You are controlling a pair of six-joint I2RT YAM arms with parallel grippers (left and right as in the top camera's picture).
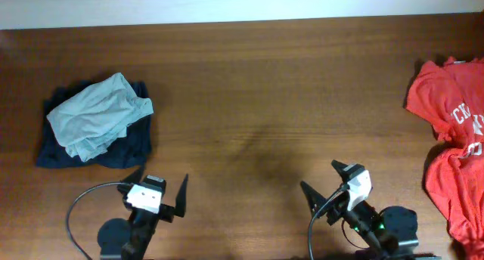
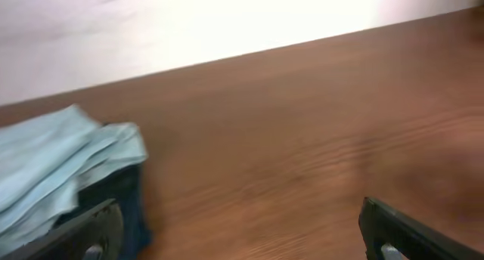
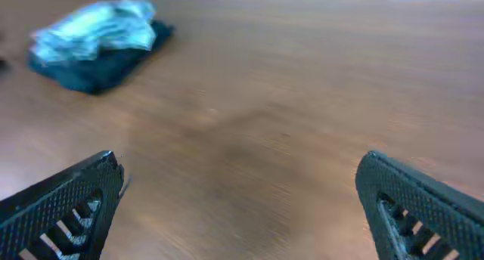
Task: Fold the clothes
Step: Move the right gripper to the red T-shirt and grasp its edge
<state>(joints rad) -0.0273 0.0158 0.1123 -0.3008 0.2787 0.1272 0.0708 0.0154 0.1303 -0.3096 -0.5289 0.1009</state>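
Landmark: a stack of clothes (image 1: 94, 128) is sitting on the left part of the wooden table (image 1: 249, 78). In it, a pale green garment (image 1: 98, 112) is lying loosely on top of a dark blue one (image 1: 128, 148).
Clothes to fold: the red-orange shirts (image 1: 454, 150) are lying rumpled and unfolded far to the right of the stack. They are running past the right edge of the overhead view, so how many there are cannot be told.
Printing: white lettering (image 1: 467, 124) is showing on the shirts, on the side away from the stack, too cut off to read.
Left gripper: the left gripper (image 1: 162, 177) is sitting just beside the stack, on its near side and a little to its right. Its jaws are standing wide apart and gripping nothing. In its wrist view, a corner of the stack is showing right behind the left finger.
Right gripper: the right gripper (image 1: 319, 175) is sitting well to the right of the stack, between it and the shirts. Its jaws are spread wide with only wood between them. In its wrist view, the stack is lying far off at the upper left.
Contact: neither gripper is touching the stack or the shirts.
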